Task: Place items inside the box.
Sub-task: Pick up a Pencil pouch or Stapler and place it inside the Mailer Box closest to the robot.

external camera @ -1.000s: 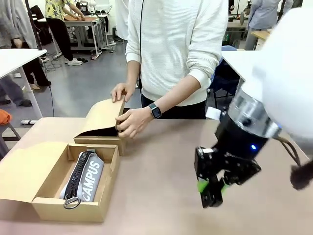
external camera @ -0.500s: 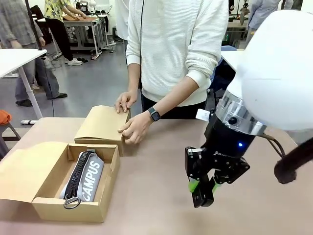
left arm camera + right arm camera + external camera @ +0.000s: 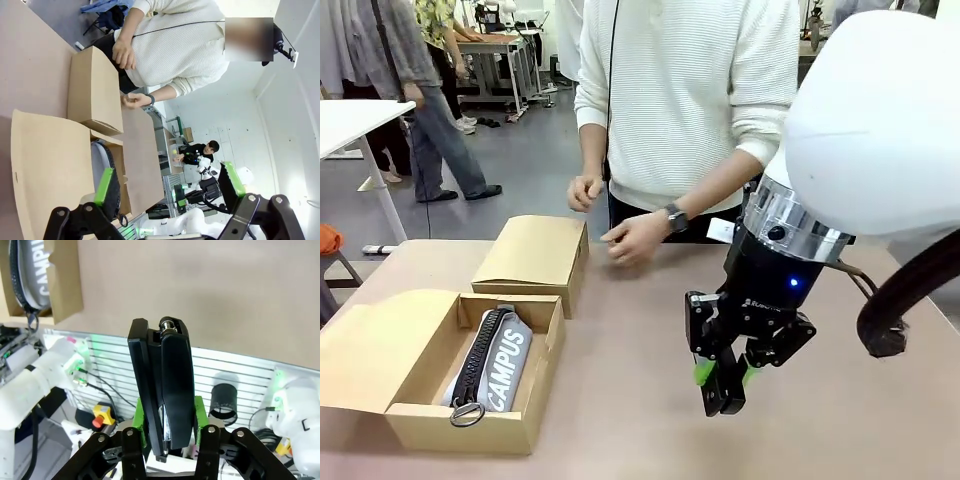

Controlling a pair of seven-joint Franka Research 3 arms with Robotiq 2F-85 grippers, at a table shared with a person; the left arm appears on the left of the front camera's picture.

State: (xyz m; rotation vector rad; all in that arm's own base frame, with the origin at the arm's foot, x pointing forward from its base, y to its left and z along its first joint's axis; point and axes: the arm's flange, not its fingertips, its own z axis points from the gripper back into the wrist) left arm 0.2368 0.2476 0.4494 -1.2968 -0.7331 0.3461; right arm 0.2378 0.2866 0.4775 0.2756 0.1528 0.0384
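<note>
Black stapler (image 3: 167,380) pinched in right gripper (image 3: 723,378), wrist pointing down over table (image 3: 620,370); left gripper (image 3: 167,182) spread wide.

The pencil pouch (image 3: 498,362) lies inside the open box (image 3: 460,428), at the table's (image 3: 630,350) near left. A narrower box (image 3: 532,252), closed, sits just behind the open box. Well to the open box's right, the right gripper (image 3: 721,388) clamps the stapler (image 3: 170,385) over the table. A person (image 3: 690,100) stands beyond the open box, at the far edge.
</note>
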